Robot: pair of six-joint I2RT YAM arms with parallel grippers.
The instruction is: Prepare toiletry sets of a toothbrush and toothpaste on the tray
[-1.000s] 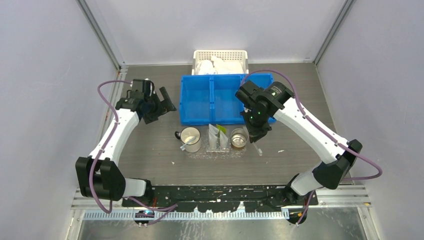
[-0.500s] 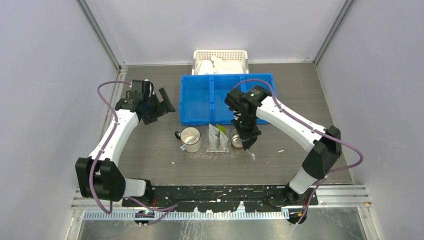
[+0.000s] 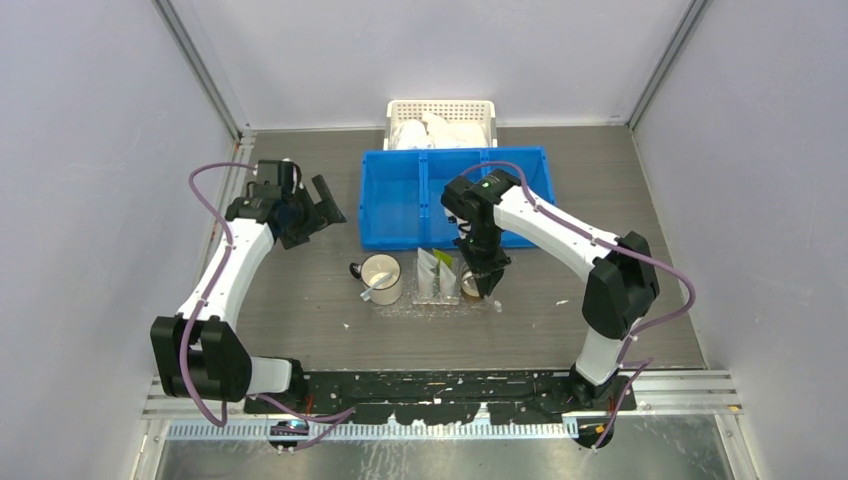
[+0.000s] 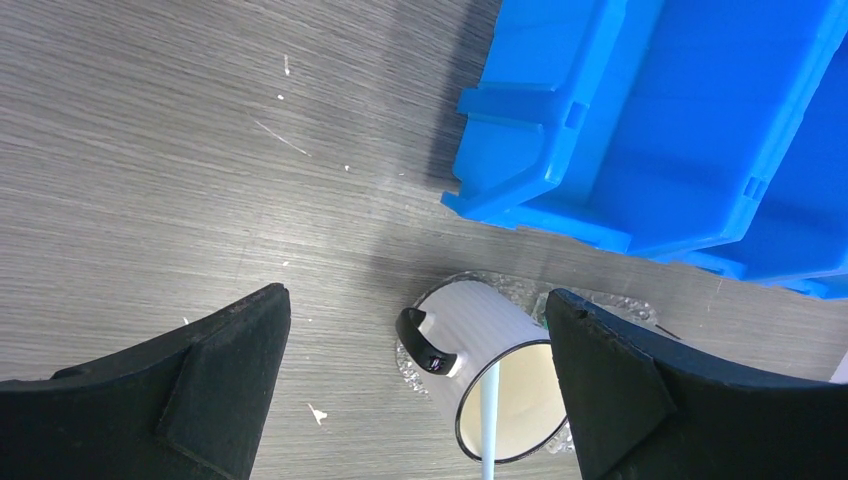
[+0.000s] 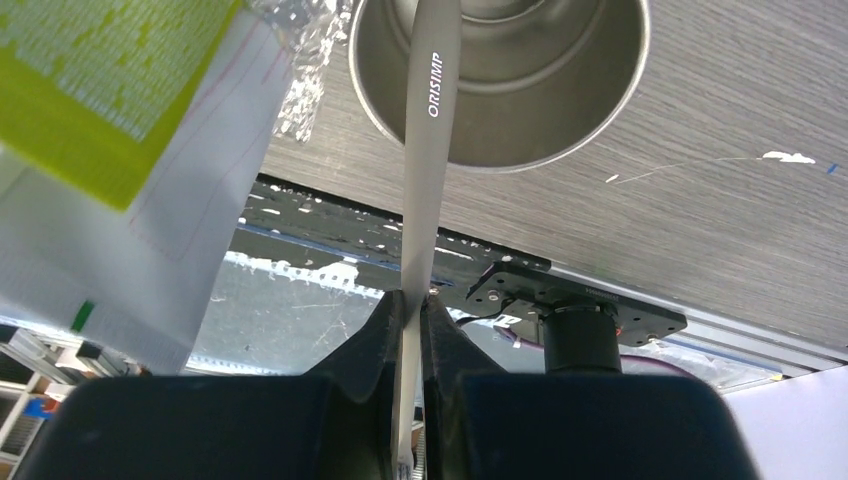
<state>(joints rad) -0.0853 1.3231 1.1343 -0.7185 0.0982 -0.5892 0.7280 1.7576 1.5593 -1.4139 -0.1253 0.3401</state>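
The right gripper (image 5: pixel 408 300) has its fingers clamped on the slim grey-white plastic toothbrush (image 5: pixel 430 140), which reaches into the round steel cup (image 5: pixel 595 95). The left gripper (image 4: pixel 415 300) has its fingers wide apart.

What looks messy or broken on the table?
Small white flecks lie scattered on the table around the tray, like crumbs or chips; what they are is unclear. Nothing else looks spilled or broken; the white mug stands upright.
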